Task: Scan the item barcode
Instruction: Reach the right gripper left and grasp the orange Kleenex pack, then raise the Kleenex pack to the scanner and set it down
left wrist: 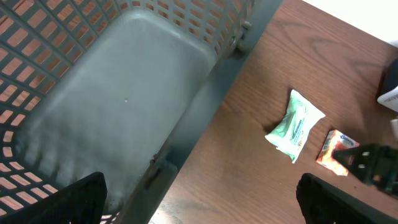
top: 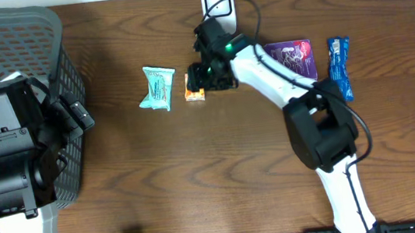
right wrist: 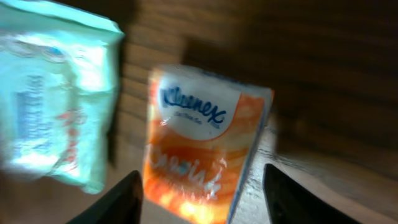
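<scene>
**Right wrist view: right gripper (right wrist: 200,196) astride the orange-and-white Kleenex tissue pack (right wrist: 205,143)**

Its fingers stand partly apart either side of the pack, mid-frame on the brown wooden table (right wrist: 323,74); whether they pinch it I cannot tell. Overhead, the arm stretches toward upper centre. The left gripper (left wrist: 205,198) gapes wide, empty.

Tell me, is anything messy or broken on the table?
Nothing stands out: no spills, nothing broken. The orange Kleenex pack lies flat beside the green wipes pack, with the right hand open over it.
</scene>
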`<state>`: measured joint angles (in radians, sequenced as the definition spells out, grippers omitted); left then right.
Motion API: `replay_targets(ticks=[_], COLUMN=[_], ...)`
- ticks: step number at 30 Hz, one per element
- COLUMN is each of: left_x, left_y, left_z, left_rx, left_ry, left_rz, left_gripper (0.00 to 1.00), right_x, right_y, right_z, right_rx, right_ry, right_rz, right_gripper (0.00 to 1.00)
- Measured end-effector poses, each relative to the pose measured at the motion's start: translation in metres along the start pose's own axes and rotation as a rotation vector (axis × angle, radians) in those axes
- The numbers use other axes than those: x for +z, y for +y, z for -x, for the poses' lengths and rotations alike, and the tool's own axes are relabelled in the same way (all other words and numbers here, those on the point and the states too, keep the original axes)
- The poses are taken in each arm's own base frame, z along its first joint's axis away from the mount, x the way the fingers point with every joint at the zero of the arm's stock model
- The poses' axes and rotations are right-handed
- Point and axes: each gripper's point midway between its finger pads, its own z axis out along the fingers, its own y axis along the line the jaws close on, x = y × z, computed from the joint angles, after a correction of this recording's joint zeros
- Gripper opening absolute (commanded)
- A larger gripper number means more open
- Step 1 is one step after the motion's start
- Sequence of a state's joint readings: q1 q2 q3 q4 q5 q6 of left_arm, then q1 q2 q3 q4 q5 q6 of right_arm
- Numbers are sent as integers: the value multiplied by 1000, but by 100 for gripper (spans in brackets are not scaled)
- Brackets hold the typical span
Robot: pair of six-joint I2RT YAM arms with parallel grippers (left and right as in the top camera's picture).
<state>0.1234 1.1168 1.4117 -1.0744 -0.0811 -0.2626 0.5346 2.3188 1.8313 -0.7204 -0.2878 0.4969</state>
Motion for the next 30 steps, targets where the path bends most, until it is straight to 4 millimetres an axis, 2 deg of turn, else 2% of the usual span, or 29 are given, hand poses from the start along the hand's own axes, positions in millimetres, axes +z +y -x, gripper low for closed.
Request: replay_targets(ticks=[2, 5, 11, 15, 18, 25, 30], left_x=[0, 0, 0, 0, 0, 0, 0], left_y=[0, 0, 0, 0, 0, 0, 0], left_z=[0, 0, 0, 0, 0, 0, 0], left_rx=[0, 0, 0, 0, 0, 0, 0], left_ry=[0, 0, 0, 0, 0, 0, 0], left_rz=[0, 0, 0, 0, 0, 0, 0], left_gripper=[98, 98, 98, 98, 98, 98, 98], right_x=[7, 8, 4, -7, -25, -93, -115], right_y=[-1, -2, -3, 2, 10, 23, 28], right_z=[-5, -5, -5, -6, -3, -4, -8], right_rx=[2, 14, 26, 24, 13, -76, -101], right_ry=[9, 6, 35, 98, 147, 197, 194], right_rz=[-20, -28, 11, 162, 355, 884, 1054], right_gripper=[24, 1, 1, 1, 1, 1, 1])
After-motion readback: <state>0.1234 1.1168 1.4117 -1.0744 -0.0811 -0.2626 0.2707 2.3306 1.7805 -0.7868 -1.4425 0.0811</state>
